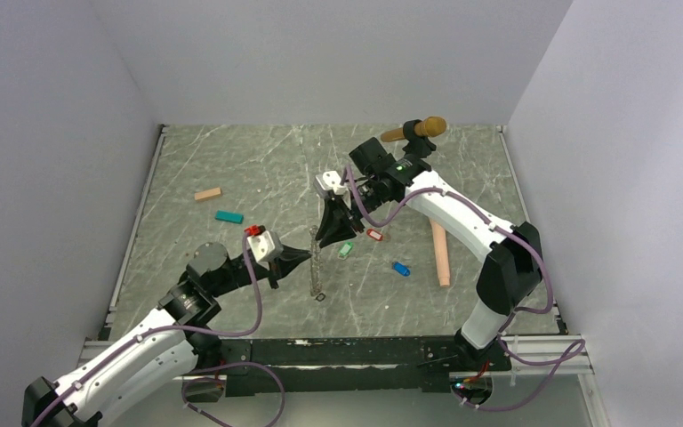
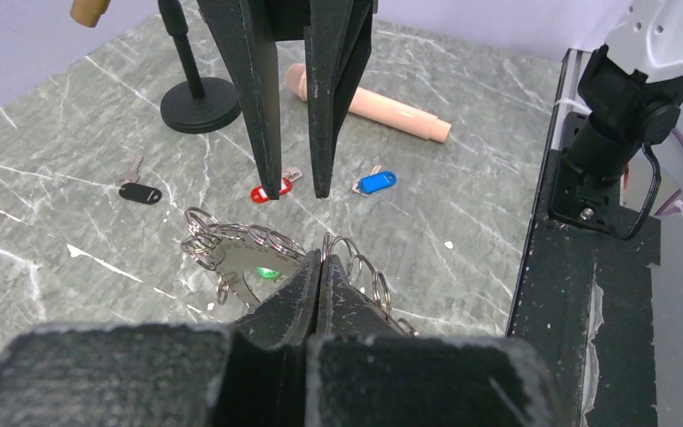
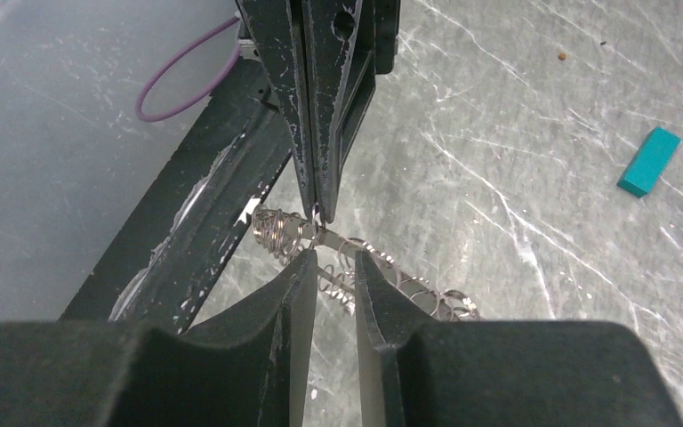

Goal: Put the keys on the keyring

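Note:
The keyring (image 1: 315, 267) is a long chain of metal rings on a flat strip, held up above mid-table. My left gripper (image 1: 307, 257) is shut on it; in the left wrist view its closed tips (image 2: 321, 260) pinch the keyring (image 2: 231, 249). My right gripper (image 1: 331, 240) hangs just above the chain, jaws narrowly apart and empty. In the right wrist view its fingertips (image 3: 333, 260) straddle the keyring (image 3: 382, 271) without touching it. The red key (image 1: 373, 235), green key (image 1: 345, 250) and blue key (image 1: 400, 268) lie loose to the right of the chain.
A key with a black tag (image 2: 140, 193) lies near the black round-based stand (image 2: 200, 104). A peach cylinder (image 1: 441, 253) lies to the right of the keys. A teal block (image 1: 229, 216) and a peach block (image 1: 207, 194) sit at the left.

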Available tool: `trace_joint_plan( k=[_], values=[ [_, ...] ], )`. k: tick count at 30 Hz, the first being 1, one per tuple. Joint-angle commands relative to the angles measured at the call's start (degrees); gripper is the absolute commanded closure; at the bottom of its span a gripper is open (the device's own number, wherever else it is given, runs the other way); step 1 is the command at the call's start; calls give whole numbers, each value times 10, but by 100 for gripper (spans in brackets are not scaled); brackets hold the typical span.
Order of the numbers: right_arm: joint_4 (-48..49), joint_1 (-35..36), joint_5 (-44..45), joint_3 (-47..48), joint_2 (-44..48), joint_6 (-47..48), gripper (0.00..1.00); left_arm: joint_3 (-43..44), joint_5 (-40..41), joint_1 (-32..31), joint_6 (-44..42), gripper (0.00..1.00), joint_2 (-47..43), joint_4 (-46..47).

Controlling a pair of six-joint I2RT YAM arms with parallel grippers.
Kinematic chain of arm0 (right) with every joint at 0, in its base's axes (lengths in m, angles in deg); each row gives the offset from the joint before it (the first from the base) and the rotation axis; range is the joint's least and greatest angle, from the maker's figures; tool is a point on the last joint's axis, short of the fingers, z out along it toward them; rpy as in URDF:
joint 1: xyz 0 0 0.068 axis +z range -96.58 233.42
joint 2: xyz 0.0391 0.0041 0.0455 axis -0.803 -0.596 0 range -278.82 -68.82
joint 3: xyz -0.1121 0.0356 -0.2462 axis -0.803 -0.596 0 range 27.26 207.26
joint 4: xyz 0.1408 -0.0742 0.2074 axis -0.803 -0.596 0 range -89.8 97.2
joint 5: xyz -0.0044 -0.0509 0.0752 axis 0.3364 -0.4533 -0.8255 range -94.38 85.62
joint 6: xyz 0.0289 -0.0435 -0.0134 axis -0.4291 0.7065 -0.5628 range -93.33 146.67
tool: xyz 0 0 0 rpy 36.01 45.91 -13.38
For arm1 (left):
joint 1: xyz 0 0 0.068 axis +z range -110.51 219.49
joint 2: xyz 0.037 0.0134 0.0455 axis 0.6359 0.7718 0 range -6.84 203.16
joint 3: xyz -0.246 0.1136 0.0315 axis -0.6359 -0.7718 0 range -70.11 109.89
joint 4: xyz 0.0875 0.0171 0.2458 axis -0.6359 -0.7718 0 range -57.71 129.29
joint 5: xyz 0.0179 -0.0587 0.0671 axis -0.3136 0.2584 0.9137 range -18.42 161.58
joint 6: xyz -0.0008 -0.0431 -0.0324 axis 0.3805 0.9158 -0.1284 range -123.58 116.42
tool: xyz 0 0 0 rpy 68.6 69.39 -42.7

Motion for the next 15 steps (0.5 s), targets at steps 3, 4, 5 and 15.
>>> trace_joint_plan(
  k=[3, 4, 5, 15],
  values=[
    [32, 17, 0, -1, 14, -13, 75, -50, 29, 4, 100, 100, -45, 126],
    [30, 20, -1, 0, 13, -12, 75, -58, 34, 4, 109, 100, -50, 138],
    [30, 21, -1, 1, 12, -12, 75, -65, 38, 4, 117, 100, -54, 148],
    [24, 33, 2, 3, 4, -12, 75, -117, 57, 5, 163, 100, -77, 258]
  ],
)
